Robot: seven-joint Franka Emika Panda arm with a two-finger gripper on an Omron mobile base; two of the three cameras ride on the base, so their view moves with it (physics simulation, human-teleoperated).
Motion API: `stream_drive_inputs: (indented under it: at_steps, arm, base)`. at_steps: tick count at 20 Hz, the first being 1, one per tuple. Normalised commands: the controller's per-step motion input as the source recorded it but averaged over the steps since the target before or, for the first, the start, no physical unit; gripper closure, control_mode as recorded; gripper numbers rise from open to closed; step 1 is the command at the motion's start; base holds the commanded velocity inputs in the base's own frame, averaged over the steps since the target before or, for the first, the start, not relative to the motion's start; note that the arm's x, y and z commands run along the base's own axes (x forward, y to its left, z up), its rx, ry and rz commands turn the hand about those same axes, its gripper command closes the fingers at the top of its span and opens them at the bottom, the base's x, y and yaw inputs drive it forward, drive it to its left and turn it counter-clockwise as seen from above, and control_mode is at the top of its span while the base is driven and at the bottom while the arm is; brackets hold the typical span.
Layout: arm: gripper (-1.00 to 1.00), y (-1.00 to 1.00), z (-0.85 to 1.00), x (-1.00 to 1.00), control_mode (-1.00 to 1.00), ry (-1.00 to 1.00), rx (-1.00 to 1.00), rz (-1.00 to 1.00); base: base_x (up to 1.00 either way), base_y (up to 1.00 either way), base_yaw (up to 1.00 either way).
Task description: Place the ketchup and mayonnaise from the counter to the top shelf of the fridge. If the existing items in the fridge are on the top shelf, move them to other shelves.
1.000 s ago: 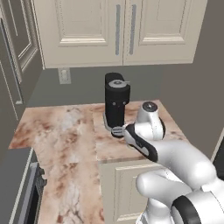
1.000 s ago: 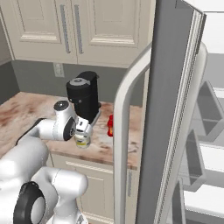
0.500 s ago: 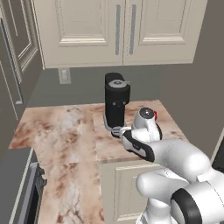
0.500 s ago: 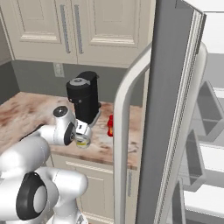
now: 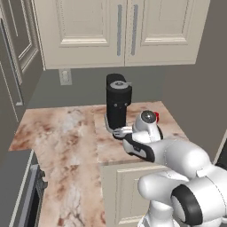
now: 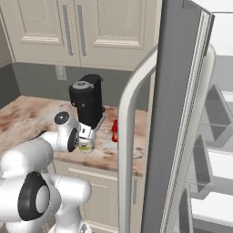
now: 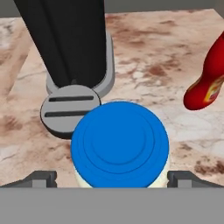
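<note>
We have lowered our end effector (image 7: 112,177), jaws spread wide, around the mayonnaise (image 7: 120,144) near the worktop's (image 7: 166,65) front edge, so closing comes next.

On the counter (image 5: 66,133), the coffee machine (image 5: 118,102) stands toward the back, below the wall cabinets (image 5: 119,31). The mayonnaise (image 7: 120,146) sits just in front of its base, directly under my hand, between my two fingertips (image 7: 41,178). The ketchup (image 7: 209,83) stands to the right of the jar, apart from it. Further right, the fridge (image 6: 182,113) stands with its door swung toward me, and its shelves (image 6: 214,207) lie behind that door.
</note>
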Motion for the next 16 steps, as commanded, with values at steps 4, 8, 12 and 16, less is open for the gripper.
stream_drive_inputs:
  at_steps: [4, 8, 12, 16]
  arm:
    - [-1.0, 0.0, -0.19, 0.02, -1.0, -0.01, -0.01, 0.0]
    - [-1.0, 0.0, -0.23, 0.01, -1.0, 0.0, -0.03, 0.0]
    - [-1.0, 0.0, -0.13, 0.07, -1.0, 0.0, -0.01, 0.0]
    - [-1.0, 0.0, -0.24, 0.03, -1.0, 0.0, -0.04, 0.0]
  base:
    - [0.0, 0.0, 0.0]
    - [0.0, 0.0, 0.0]
    - [0.0, 0.0, 0.0]
    - [0.0, 0.0, 0.0]
